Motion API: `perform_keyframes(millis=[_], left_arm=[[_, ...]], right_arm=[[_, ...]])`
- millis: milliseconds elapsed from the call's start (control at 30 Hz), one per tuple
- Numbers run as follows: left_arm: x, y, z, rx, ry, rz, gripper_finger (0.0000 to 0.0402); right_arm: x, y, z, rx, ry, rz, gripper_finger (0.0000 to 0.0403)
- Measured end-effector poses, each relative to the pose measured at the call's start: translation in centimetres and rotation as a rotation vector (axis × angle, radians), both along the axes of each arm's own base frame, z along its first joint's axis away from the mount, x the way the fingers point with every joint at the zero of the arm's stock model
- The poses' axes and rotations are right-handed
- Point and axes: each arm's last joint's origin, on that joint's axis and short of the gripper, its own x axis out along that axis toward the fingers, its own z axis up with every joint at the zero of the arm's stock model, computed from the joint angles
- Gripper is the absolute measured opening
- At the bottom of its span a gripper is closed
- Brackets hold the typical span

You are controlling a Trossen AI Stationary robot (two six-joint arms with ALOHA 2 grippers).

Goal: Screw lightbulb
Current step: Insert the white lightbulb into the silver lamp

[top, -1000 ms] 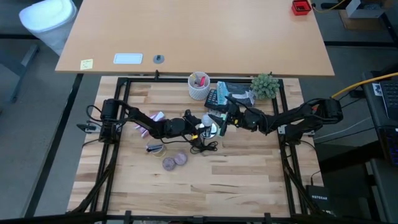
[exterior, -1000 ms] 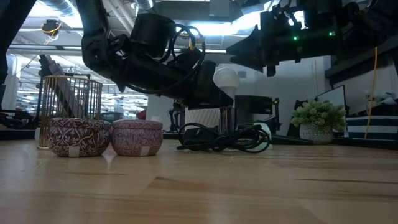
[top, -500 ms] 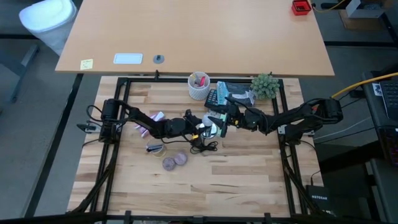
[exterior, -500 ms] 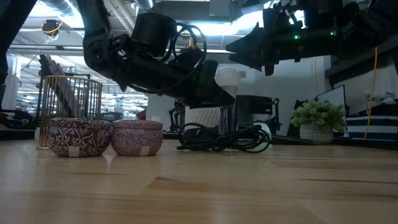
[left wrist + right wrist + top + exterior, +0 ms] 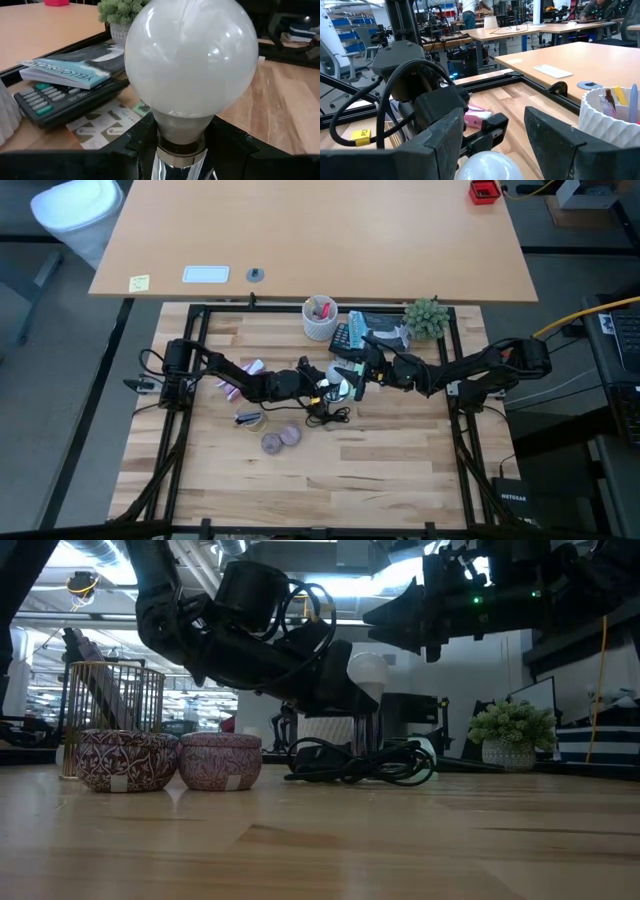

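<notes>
A: Where is the lightbulb right now?

B: The lightbulb (image 5: 191, 60) sits near the middle of the wooden desk (image 5: 380, 470), raised above the surface. The left hand (image 5: 322, 388) is clenched on its metal base, with the white glass dome pointing out past the fingers. From table height, the lightbulb (image 5: 366, 668) shows above a coil of black cord (image 5: 362, 762).

A: And the right hand?

B: The right hand (image 5: 352, 376) is just at the bulb's 2 o'clock in the overhead picture, very close to it. Its two dark fingers (image 5: 437, 145) stand apart, released, with the top of the bulb (image 5: 487, 166) showing low between them. I cannot tell whether they touch the glass.

A: What else is on the desk?

B: At 12 o'clock from the bulb stands a white cup of pens (image 5: 320, 318). At about 1 o'clock lie a calculator (image 5: 55, 100) and a blue-covered book (image 5: 65, 75), with a small potted plant (image 5: 427, 318) beyond them. At 7 o'clock sit two round purple tins (image 5: 165, 760), side by side and touching. A pink item (image 5: 250, 367) lies at 9 o'clock, beside the left arm.

A: Anything beyond this desk?

B: A larger pale desk (image 5: 300, 230) lies at 12 o'clock, carrying a yellow sticky note (image 5: 139, 282) and a small red object (image 5: 484, 191) near its far right corner.
</notes>
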Motion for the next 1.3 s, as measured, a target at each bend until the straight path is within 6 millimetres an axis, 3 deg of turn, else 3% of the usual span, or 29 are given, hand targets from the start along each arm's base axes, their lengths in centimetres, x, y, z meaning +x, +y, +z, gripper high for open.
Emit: perform_keyframes(millis=[933,1100,1300], left_arm=[[0.0,0.0,-0.1,-0.003,0.017,0.001,0.0141],[0.0,0.0,-0.1,-0.003,0.018,0.001,0.0141],[0.0,0.0,-0.2,-0.003,0.018,0.001,0.0141]], right_arm=[[0.3,0.0,-1.8,0.024,0.127,-0.001,0.0216],[0.8,0.0,-1.2,0.033,0.103,-0.001,0.0215],[1.3,-0.1,-0.4,0.028,0.076,-0.001,0.0171]])
